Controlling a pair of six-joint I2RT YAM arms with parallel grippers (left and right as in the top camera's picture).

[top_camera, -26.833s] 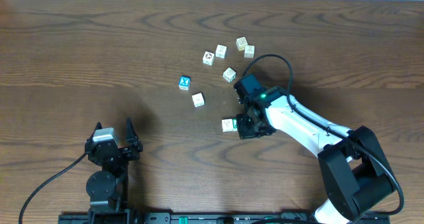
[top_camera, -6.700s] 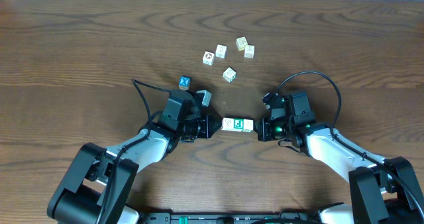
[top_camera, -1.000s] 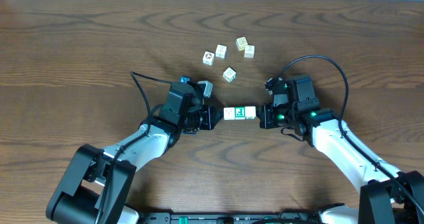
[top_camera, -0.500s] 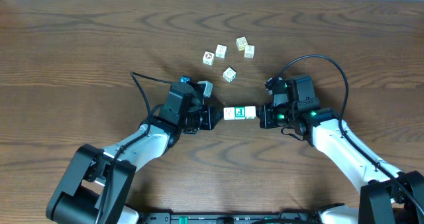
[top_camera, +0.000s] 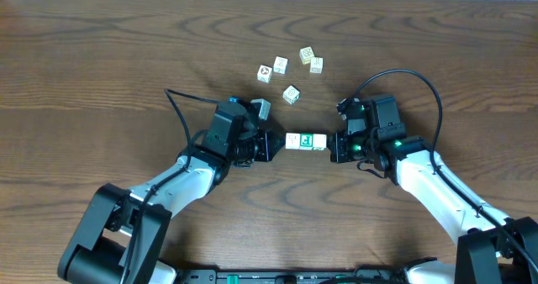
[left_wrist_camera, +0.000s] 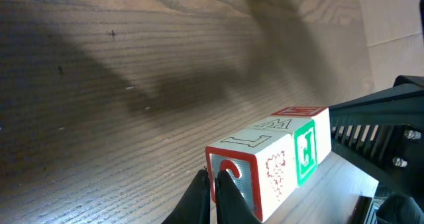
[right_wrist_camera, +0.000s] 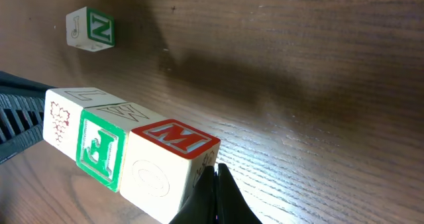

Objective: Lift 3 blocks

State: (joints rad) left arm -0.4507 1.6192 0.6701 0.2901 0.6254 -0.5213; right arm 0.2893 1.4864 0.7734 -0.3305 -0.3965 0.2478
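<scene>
Three blocks form one row end to end, squeezed between my two grippers and held above the table, with their shadow on the wood below. My left gripper is shut, its tips pushing on the red-marked end face. The middle block shows a green face. My right gripper is shut too, tips against the cream end of the block with a red M on top. Beyond that block come the green-faced block and the far cream block.
Several loose cubes lie on the table beyond the row, the nearest just behind it, others around. A blue cube peeks out behind my left arm. One cube with a green N rests on the wood.
Over the last second the row of blocks and both grippers have hardly moved. Both grippers stay shut and pressed on the ends.
</scene>
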